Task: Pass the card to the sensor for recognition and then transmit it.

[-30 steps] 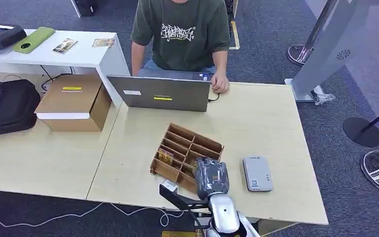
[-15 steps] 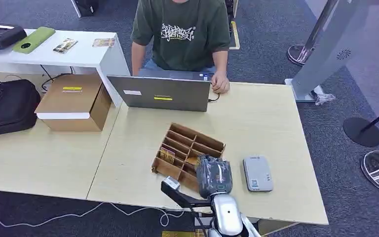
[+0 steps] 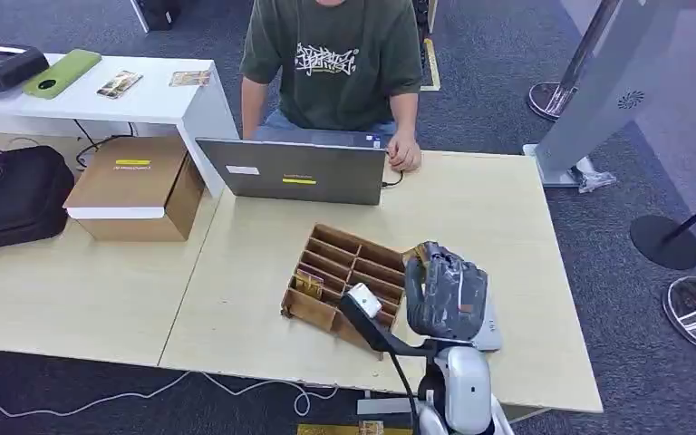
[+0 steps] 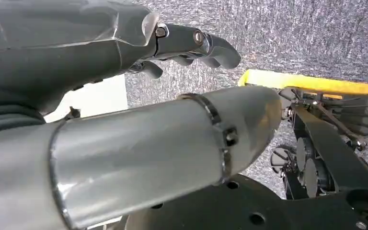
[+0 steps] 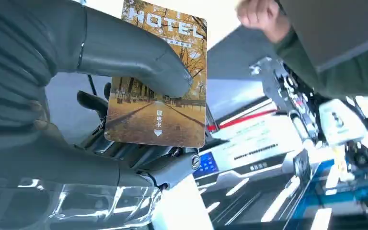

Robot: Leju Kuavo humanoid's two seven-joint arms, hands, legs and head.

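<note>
My right hand hovers over the grey card reader on the light wooden table and hides most of it. In the right wrist view, this hand holds a hotel card printed with autumn trees; the thumb presses on the card's face. The wooden compartment tray lies just left of the hand, with another card standing in a slot. My left hand hangs by the body with loosely bent fingers and nothing in it.
A person in a green shirt sits behind a grey laptop at the table's far edge, one hand beside it. A cardboard box and a black bag sit on the left table. Stanchion bases stand at the right.
My right hand has lifted out of the tray's near corner with the card and swung right, ending above the card reader. The person and laptop have not moved.
</note>
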